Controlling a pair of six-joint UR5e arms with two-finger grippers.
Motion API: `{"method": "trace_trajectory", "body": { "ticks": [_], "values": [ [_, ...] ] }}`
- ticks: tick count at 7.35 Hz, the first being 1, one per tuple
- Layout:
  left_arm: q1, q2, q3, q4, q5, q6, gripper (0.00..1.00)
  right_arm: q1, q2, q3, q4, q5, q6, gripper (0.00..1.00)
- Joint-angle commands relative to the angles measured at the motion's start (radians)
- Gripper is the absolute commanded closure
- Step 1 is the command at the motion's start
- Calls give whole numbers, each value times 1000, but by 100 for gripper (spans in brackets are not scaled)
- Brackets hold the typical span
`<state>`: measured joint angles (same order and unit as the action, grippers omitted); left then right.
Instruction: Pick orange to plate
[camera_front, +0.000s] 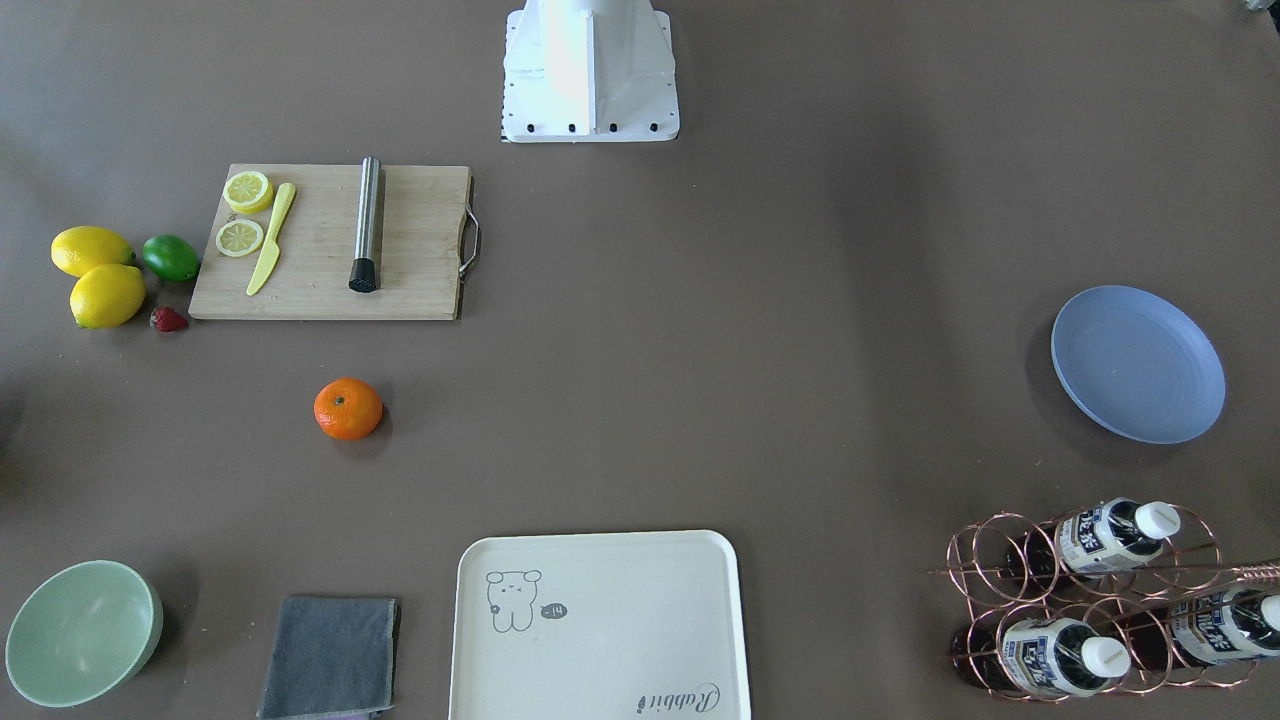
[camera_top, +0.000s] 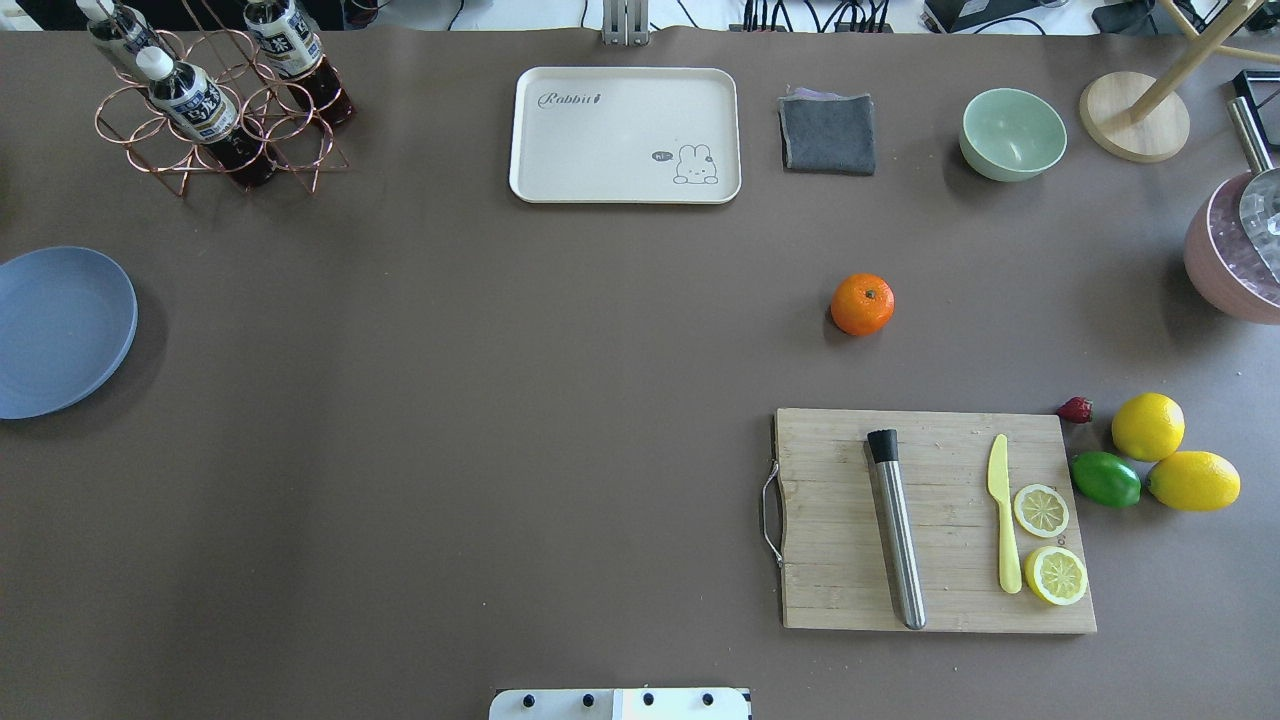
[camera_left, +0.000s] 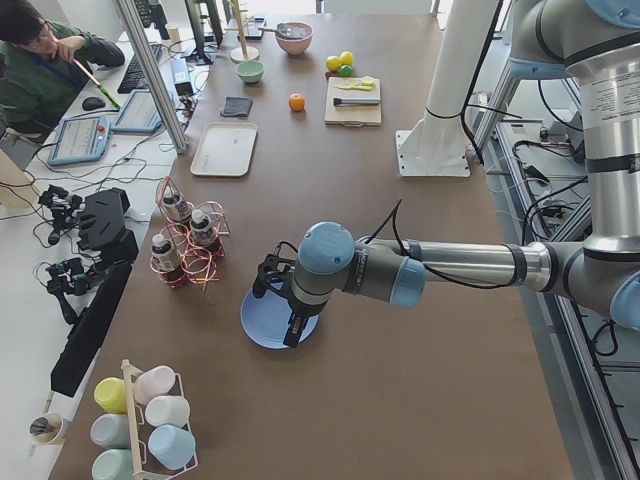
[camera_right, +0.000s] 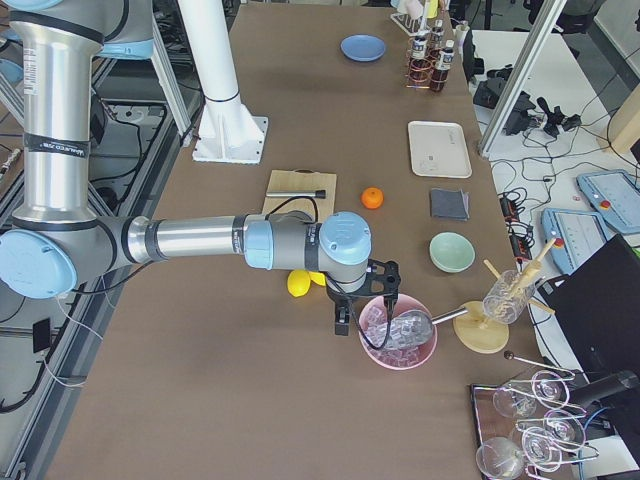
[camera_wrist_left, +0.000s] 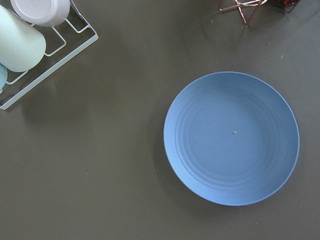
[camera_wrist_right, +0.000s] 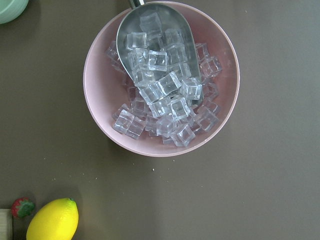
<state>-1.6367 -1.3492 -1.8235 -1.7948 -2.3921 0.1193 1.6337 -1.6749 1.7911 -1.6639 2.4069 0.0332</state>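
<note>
The orange sits alone on the brown table, between the cutting board and the grey cloth; it also shows as the orange. The blue-grey plate lies bare at the far left table edge and fills the right half of the left wrist view as the plate. My left gripper hangs over the plate; it is open. My right gripper hovers at the pink ice bowl, far from the orange; it is also open.
A wooden cutting board carries a steel muddler, a yellow knife and lemon slices. Two lemons, a lime and a strawberry lie beside it. Along the far edge stand a cream tray, grey cloth, green bowl and bottle rack. The pink ice bowl stands at the right.
</note>
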Motion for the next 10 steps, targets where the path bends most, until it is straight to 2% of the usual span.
{"method": "trace_trajectory", "body": {
  "ticks": [1, 7, 8, 10],
  "values": [
    [0, -1, 1, 0, -1, -1, 2, 0, 9, -1, 0, 0, 1, 0],
    [3, -2, 13, -11, -7, 2, 2, 0, 3, 10, 1, 1, 1, 0],
    [3, -23, 22, -14, -53, 6, 2, 0, 4, 11, 1, 1, 1, 0],
    [-5, -78, 56, -9, -58, -9, 2, 0, 6, 11, 1, 1, 1, 0]
  ]
}}
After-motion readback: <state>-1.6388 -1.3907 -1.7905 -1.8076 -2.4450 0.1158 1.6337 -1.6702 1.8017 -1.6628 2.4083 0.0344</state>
